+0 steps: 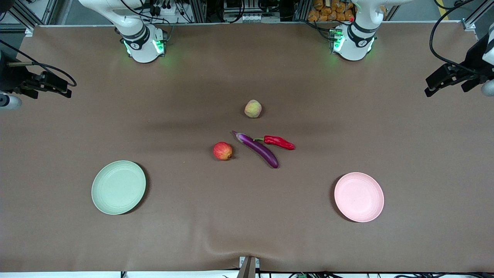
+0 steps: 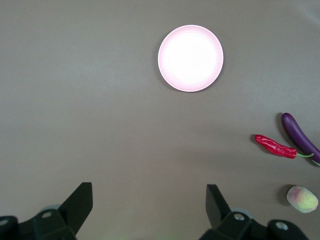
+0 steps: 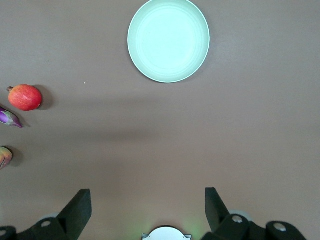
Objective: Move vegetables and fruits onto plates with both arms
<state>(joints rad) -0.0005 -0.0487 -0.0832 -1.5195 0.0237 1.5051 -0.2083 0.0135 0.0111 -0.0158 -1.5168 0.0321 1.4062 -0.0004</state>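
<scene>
The purple eggplant [image 1: 256,150] lies mid-table with the red chili [image 1: 278,142] beside it, their stem ends close. The red apple [image 1: 222,151] sits beside the eggplant toward the right arm's end. The peach [image 1: 253,109] sits farther from the front camera. The green plate [image 1: 118,187] and the pink plate [image 1: 359,197] are empty. My left gripper [image 1: 429,87] [image 2: 148,192] is open and empty, high over the left arm's end. My right gripper [image 1: 68,88] [image 3: 146,195] is open and empty, high over the right arm's end.
The left wrist view shows the pink plate [image 2: 190,58], chili [image 2: 275,146], eggplant [image 2: 299,137] and peach [image 2: 302,198]. The right wrist view shows the green plate [image 3: 168,40], apple [image 3: 24,97] and the right arm's base [image 3: 165,234]. Brown cloth covers the table [image 1: 247,231].
</scene>
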